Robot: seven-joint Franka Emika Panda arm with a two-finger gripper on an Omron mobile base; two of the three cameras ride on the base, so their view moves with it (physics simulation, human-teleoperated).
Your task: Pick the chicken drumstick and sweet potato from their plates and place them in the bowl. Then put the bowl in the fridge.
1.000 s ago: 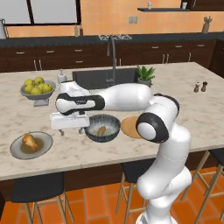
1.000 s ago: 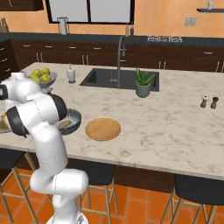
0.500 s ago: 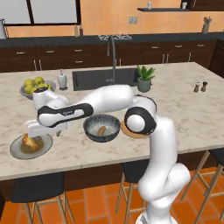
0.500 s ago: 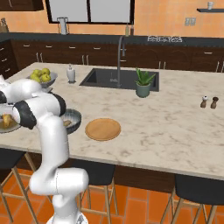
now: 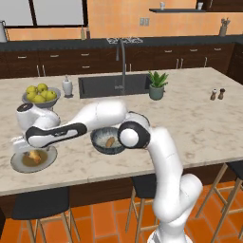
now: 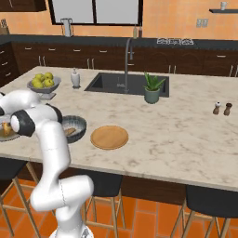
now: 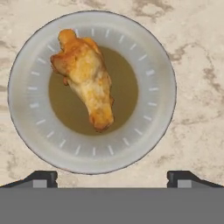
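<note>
I have the arm (image 5: 95,121) stretched out low and far to the left over the counter (image 5: 190,118), its hand above the grey plate (image 7: 153,65) at the near left edge. The wooden plate (image 6: 109,137) sits bare to the right of the bowl (image 5: 108,141), and an orange-brown piece lies inside that bowl; I take it for the sweet potato (image 5: 110,141), so I judge that half of the loading done. The chicken drumstick (image 7: 85,76) lies on the grey plate, across its brownish centre, thick end toward the far rim in the hand view. My gripper (image 7: 112,177) hangs over it with the jaws spread wide and nothing between them, the two tips just showing at the near rim of the plate.

Left to do, as I read it: come down, take the drumstick, carry it right to the bowl and drop it in, then lift the bowl and get it to the fridge. I cannot see the fridge from here, so I expect a drive.
</note>
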